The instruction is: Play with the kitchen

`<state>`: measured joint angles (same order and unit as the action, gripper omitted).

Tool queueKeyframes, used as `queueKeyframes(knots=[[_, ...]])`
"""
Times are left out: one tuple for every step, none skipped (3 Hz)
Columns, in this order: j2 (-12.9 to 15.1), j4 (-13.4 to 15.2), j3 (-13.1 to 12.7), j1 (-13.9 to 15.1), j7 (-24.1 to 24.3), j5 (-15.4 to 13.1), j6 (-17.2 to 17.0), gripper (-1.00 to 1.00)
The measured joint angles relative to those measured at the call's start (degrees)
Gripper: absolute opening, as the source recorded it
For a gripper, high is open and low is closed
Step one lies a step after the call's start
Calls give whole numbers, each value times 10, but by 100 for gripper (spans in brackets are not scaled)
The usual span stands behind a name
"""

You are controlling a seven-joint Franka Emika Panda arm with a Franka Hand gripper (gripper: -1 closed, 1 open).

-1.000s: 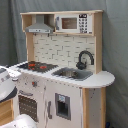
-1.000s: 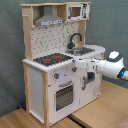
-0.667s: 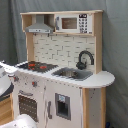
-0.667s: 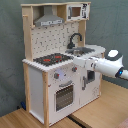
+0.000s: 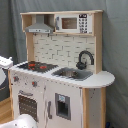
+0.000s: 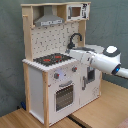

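The kitchen is a white and light-wood toy unit, seen in both exterior views. It has a grey hood, a red-ringed black stovetop, a sink and a black faucet. In the second exterior view the kitchen shows its oven door and knobs. My white arm reaches in from the second exterior view's right. My gripper hangs in the air, out in front of the kitchen. It holds nothing that I can make out.
A grey curtain hangs behind the kitchen. The unit stands on a wooden surface. A white part of the arm pokes in at the first exterior view's left edge, and another rounded white part sits at its bottom.
My arm has risen from in front of the cabinet to counter height. It has also moved toward the second exterior view's left.
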<state>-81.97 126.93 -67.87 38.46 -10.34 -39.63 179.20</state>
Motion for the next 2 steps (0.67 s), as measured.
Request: queueKeyframes(knots=[[10, -41, 1, 17, 0, 21, -37, 100], [23, -87, 6, 33, 0, 43, -78, 100]])
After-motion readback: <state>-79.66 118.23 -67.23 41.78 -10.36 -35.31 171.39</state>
